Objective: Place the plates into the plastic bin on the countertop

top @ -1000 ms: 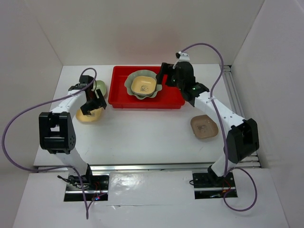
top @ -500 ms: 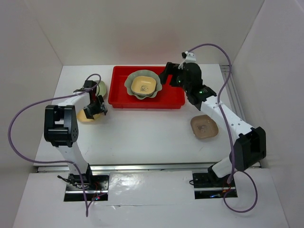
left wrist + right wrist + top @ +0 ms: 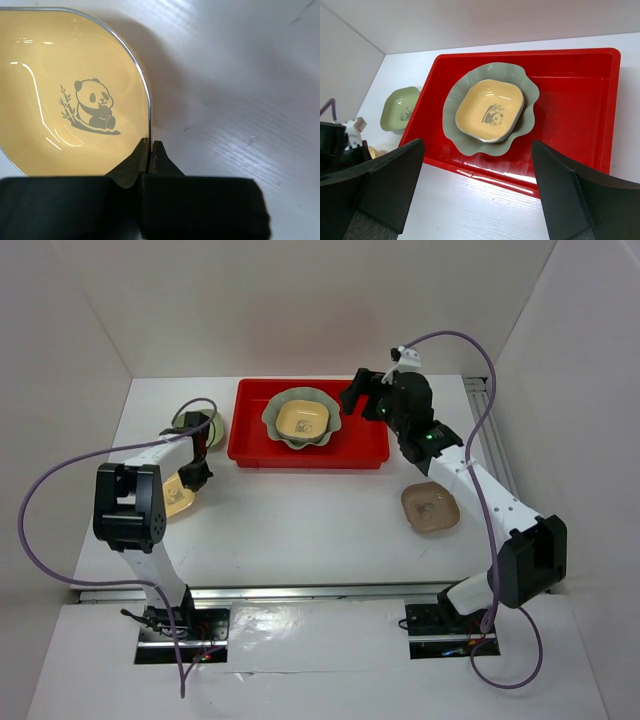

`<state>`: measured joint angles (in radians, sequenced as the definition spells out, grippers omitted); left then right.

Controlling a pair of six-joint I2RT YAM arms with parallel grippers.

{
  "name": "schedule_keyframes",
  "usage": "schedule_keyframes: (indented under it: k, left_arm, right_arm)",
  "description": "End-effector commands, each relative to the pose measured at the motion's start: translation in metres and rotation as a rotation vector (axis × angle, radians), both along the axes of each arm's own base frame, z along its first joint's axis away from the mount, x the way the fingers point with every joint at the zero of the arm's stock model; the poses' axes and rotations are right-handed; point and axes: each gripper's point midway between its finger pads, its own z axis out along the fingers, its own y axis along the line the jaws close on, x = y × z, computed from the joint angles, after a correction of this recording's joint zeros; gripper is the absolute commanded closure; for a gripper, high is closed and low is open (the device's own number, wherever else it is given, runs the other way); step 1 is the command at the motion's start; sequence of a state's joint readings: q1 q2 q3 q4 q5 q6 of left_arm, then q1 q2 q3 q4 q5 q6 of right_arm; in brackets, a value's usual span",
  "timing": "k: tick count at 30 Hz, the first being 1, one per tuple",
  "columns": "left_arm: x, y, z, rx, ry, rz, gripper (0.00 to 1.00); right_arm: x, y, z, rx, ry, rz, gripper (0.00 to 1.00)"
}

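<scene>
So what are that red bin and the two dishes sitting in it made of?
Red bin: likely moulded plastic with a glossy finish; light streaks reflect off its floor and rim.
Wavy-rimmed green dish: looks matte, with no sharp glare; probably plastic or melamine.
Yellow panda dish: smooth with a slight sheen and a printed panda; it could be melamine or glazed ceramic, and the look doesn't settle which.

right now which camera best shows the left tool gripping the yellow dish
Left wrist: close up, the left tool is shut on the rim of the yellow dish. Top external shows it small, partly under the arm; right wrist shows barely a sliver.
</scene>
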<state>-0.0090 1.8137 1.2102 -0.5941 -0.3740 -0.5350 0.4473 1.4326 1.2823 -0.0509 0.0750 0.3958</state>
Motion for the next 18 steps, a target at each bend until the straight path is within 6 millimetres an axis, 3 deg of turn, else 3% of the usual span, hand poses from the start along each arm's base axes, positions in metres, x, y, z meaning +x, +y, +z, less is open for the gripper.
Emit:
schedule_keyframes:
  k: [1, 4, 6, 7, 10, 11, 13, 14, 16, 17, 18]
  left_arm:
    - [-0.032, 0.005, -0.015, 0.088, 0.137, 0.062, 1.00]
    - [-0.032, 0.014, 0.004, 0.147, 0.131, 0.118, 1.00]
    - [-0.024, 0.014, 0.029, 0.163, 0.071, 0.127, 1.00]
    - [-0.013, 0.009, 0.055, 0.163, -0.007, 0.119, 1.00]
    - [-0.005, -0.001, 0.098, 0.181, -0.078, 0.091, 1.00]
    - [0.009, -0.005, 0.125, 0.152, -0.151, 0.092, 1.00]
    - [0.017, -0.023, 0.148, 0.118, -0.185, 0.044, 1.00]
    - [0.031, -0.036, 0.172, 0.071, -0.248, -0.009, 1.00]
    - [0.044, -0.062, 0.183, 0.018, -0.267, -0.094, 1.00]
    - [0.055, -0.077, 0.203, -0.009, -0.316, -0.153, 1.00]
    - [0.060, -0.096, 0.208, -0.054, -0.327, -0.211, 1.00]
  right_arm:
    - [-0.003, 0.011, 0.031, 0.043, -0.085, 0.020, 0.06]
    - [-0.007, 0.016, 0.029, 0.037, -0.076, 0.026, 0.06]
    - [-0.008, 0.013, 0.030, 0.034, -0.074, 0.014, 0.06]
    - [-0.010, 0.010, 0.032, 0.033, -0.075, 0.004, 0.06]
    - [-0.017, -0.001, 0.038, 0.017, -0.078, -0.033, 0.06]
    - [-0.017, -0.007, 0.039, 0.012, -0.077, -0.057, 0.06]
    - [-0.024, -0.020, 0.046, 0.012, -0.086, -0.090, 0.06]
    - [-0.026, -0.027, 0.053, 0.017, -0.102, -0.116, 0.06]
    - [-0.034, -0.041, 0.060, 0.029, -0.114, -0.156, 0.06]
    - [-0.037, -0.052, 0.061, 0.021, -0.108, -0.189, 0.06]
    - [-0.039, -0.059, 0.064, 0.020, -0.111, -0.209, 0.06]
